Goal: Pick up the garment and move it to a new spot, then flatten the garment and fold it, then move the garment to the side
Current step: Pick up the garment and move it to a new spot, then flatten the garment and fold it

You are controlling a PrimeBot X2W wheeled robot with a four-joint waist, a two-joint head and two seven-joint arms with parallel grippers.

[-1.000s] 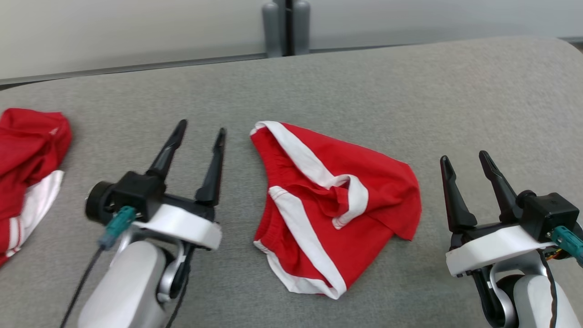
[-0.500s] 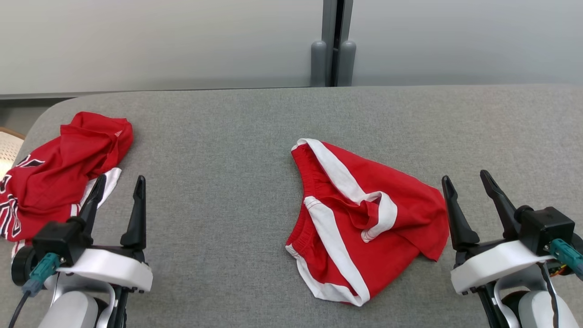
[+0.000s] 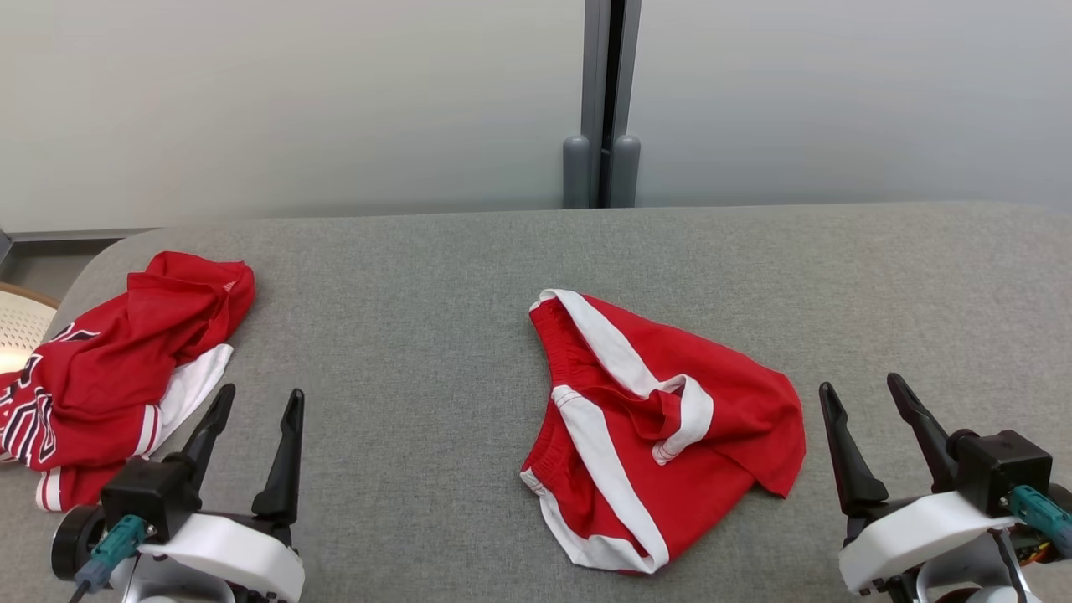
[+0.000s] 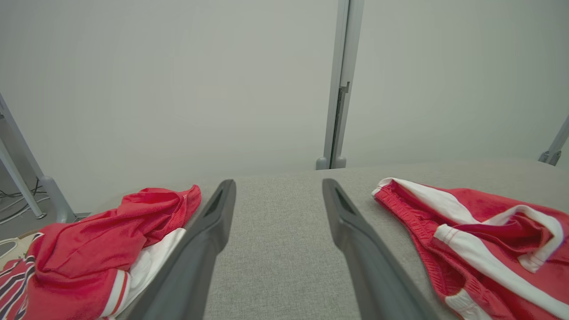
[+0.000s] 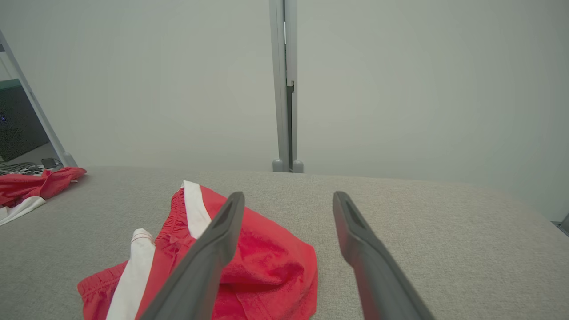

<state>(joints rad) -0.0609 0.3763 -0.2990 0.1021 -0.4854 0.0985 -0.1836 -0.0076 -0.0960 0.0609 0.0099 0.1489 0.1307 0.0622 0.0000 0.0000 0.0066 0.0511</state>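
Left gripper (image 3: pixel 261 392) and right gripper (image 3: pixel 860 383) stand spread and empty over the grey woven table (image 3: pixel 419 276). Crumpled red shorts (image 3: pixel 720 410), white-banded, lie between them, nearer the right. A red jersey (image 3: pixel 100 385) lies bunched at the table's rounded left edge, with bare fabric between.

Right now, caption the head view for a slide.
Open left gripper and right gripper flank crumpled shorts on grey table; jersey at left.

Bare worktop (image 3: pixel 402 352) lies open between the crumpled red shorts (image 3: pixel 720 419) right of centre and the red jersey heap (image 3: pixel 100 385) at the left edge, and along the far side up to the partition wall (image 3: pixel 293 109).
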